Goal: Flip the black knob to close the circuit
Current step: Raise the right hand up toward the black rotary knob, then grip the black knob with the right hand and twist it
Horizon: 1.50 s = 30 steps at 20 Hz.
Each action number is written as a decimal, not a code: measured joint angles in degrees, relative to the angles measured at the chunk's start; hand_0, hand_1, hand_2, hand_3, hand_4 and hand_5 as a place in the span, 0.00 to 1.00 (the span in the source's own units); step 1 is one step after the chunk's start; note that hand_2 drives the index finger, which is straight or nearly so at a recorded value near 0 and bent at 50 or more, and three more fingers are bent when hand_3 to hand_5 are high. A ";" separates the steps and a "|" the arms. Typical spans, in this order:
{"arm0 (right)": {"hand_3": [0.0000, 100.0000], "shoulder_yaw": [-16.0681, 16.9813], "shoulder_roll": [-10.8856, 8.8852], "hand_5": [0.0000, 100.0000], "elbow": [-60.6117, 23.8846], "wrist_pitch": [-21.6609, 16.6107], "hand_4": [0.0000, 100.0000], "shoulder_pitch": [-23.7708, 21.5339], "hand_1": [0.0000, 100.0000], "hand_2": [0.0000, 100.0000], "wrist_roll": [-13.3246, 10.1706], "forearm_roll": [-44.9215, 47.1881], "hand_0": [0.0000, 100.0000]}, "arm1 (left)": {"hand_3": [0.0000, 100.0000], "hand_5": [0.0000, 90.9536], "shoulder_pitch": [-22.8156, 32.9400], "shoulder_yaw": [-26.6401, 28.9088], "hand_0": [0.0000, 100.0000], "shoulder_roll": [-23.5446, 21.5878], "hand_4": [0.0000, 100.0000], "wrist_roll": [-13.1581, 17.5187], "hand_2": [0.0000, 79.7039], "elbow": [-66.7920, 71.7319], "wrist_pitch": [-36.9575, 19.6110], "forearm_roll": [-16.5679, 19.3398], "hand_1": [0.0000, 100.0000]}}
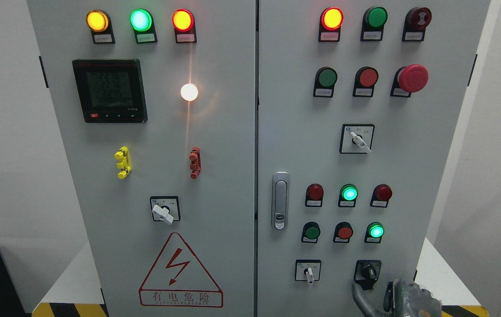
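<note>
A grey two-door electrical cabinet [215, 145] fills the head view, its panels studded with lamps, buttons and switches. The black knob [368, 272], the rotary switch at the lower right of the right-hand door, sits on a black square plate just right of a small white-handled selector switch [308, 270]. The robot's right hand [402, 299] rises from the bottom edge at the right, just below and to the right of the knob; one grey finger [358, 296] curves up to the plate's lower edge, close to the knob, though whether it touches cannot be told. The rest of the hand is cut off by the frame, so whether its fingers are apart or together cannot be told. Above the knob, two green lamps [349, 193] glow among dark red and green buttons, and a white lever switch [357, 138] sits higher on the same door. A red mushroom emergency button [412, 78] juts from the upper right. On the left door, amber, green and red lamps are lit along the top, above a digital meter [109, 90] and a glaring white lamp [189, 92]. Lower down are a yellow fitting [123, 162], a red fitting [195, 162], a white-handled switch [163, 210] and a red lightning warning triangle [180, 272]. A silver door latch [280, 200] stands beside the centre seam.
</note>
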<state>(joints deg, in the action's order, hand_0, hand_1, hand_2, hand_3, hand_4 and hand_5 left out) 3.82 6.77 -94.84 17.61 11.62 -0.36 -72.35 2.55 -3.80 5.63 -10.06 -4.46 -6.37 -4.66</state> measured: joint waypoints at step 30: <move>1.00 2.39 -2.47 1.00 2.15 1.18 0.99 1.68 0.08 0.91 -0.51 3.94 0.00 | 0.00 0.00 0.00 0.00 0.12 0.00 0.00 0.00 0.00 0.00 0.00 0.00 0.56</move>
<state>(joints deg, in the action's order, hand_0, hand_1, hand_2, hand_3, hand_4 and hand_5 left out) 6.21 4.29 -92.69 18.79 13.30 -0.86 -68.42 2.55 -3.80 5.63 -10.06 -4.45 -6.37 -4.66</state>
